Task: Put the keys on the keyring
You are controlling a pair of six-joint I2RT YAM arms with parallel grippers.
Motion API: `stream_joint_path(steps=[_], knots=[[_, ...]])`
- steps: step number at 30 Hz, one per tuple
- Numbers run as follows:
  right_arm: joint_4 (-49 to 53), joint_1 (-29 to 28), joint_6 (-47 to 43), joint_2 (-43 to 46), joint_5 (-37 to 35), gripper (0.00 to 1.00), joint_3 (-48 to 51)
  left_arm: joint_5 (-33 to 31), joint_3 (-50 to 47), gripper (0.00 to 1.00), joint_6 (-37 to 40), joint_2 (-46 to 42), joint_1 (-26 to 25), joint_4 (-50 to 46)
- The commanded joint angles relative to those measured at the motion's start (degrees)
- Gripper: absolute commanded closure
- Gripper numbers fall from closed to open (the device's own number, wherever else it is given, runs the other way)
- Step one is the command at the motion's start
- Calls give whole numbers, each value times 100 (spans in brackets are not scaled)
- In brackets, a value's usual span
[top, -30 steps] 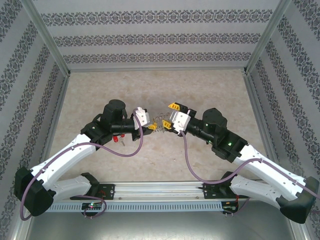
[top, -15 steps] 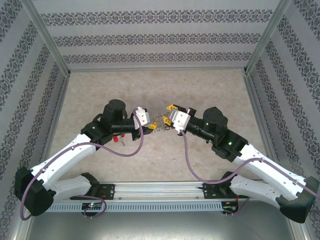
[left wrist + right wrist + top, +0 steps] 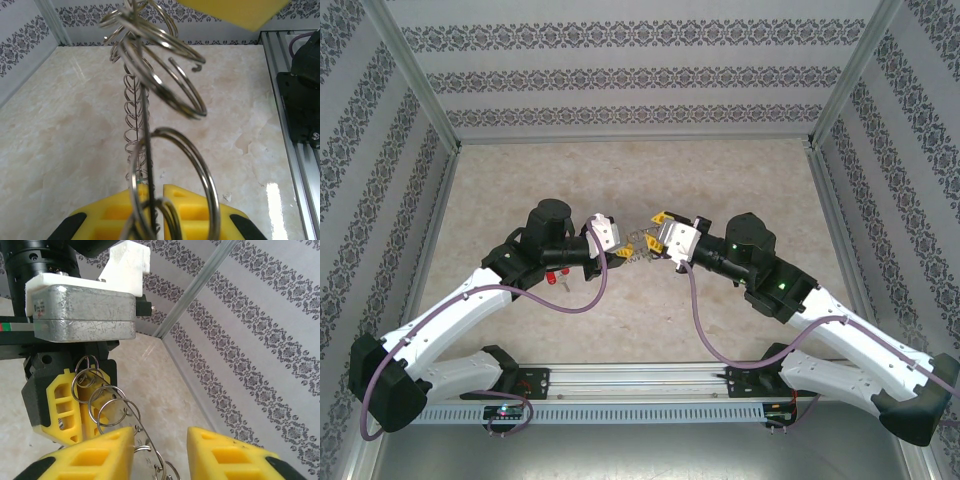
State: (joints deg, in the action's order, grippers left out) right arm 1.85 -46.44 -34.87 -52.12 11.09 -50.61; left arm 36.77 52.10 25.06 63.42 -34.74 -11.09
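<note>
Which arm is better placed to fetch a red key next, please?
Right, probably: the right gripper stands open at the keyring, while the left gripper is shut on it. The keys lie beside the left arm, though.

Bright, even, diffuse light fills every view. Seen from the top, shadows on the pale bench (image 3: pixel 720 180) are faint and soft-edged. In the left wrist view a white glare streak marks the bench at lower right, and the keyring (image 3: pixel 172 90) loops nearest the lens look soft. In the right wrist view the patterned wall (image 3: pixel 260 340) stays crisp.
</note>
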Motion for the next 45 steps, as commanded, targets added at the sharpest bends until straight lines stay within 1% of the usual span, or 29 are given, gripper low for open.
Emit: stream_joint_path(steps=[1, 4, 8, 11, 16, 20, 23, 26, 30, 32, 34, 37, 41, 45], knots=[[115, 126, 25, 400, 365, 59, 12, 6, 16, 100, 43, -80, 81, 209], [277, 221, -203, 720, 471, 55, 173, -12, 11, 100, 77, -92, 82, 179], [886, 237, -533, 808, 510, 54, 61, -5, 36, 100, 96, -94, 82, 186], [869, 190, -633, 751, 693, 55, 61, 57, 76, 100, 74, -60, 82, 162], [792, 99, -1049, 495, 278, 53, -20, 180, 143, 100, 8, -7, 82, 125], [730, 111, -1023, 387, 237, 50, -96, 214, 191, 100, -7, -33, 81, 55], [622, 111, -982, 501, 320, 48, 116, 301, 259, 100, -23, -32, 82, 14], [505, 117, -872, 605, 331, 49, 277, 346, 318, 100, -16, 51, 81, -101], [608, 113, -898, 671, 351, 51, 312, 447, 338, 100, -67, 105, 82, -116], [607, 119, -1177, 687, 120, 56, 398, 620, 403, 100, -74, 142, 89, -236], [552, 129, -1763, 756, -31, 58, 595, 820, 559, 100, -50, 252, 91, -575], [562, 208, -2504, 772, 99, 58, 732, 1009, 786, 100, -10, 450, 99, -1117], [596, 232, -2743, 633, 170, 57, 607, 1296, 898, 100, 30, 596, 99, -1439], [565, 279, -2741, 652, 297, 57, 562, 1281, 999, 100, 46, 700, 101, -1623]])
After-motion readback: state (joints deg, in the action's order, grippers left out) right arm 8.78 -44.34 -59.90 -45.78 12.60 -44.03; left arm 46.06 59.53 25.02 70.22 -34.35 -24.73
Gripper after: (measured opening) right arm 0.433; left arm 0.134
